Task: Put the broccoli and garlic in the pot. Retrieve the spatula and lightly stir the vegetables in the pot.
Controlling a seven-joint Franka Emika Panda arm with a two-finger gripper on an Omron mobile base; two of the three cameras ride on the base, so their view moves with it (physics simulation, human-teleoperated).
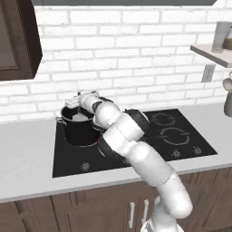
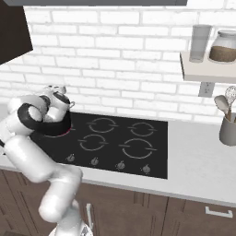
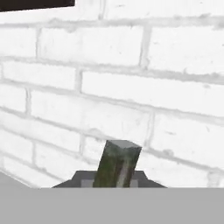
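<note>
The black pot (image 1: 80, 132) stands on the back left burner of the cooktop (image 1: 181, 136). My gripper (image 1: 74, 103) hovers just above the pot's mouth and points at the brick wall. In the hand view a grey-green spatula (image 3: 118, 162) handle rises between my fingertips, with my gripper (image 3: 117, 181) shut on it. A pale patch (image 1: 79, 117) shows inside the pot; I cannot tell what it is. The broccoli and garlic are hidden. In the right base view my arm covers most of the pot (image 2: 63, 123).
A dark wall cabinet (image 1: 18, 41) hangs above the counter's left end. On the right, a shelf (image 2: 207, 69) carries a glass and a jar, and a grey utensil holder (image 2: 227, 130) stands on the counter below it.
</note>
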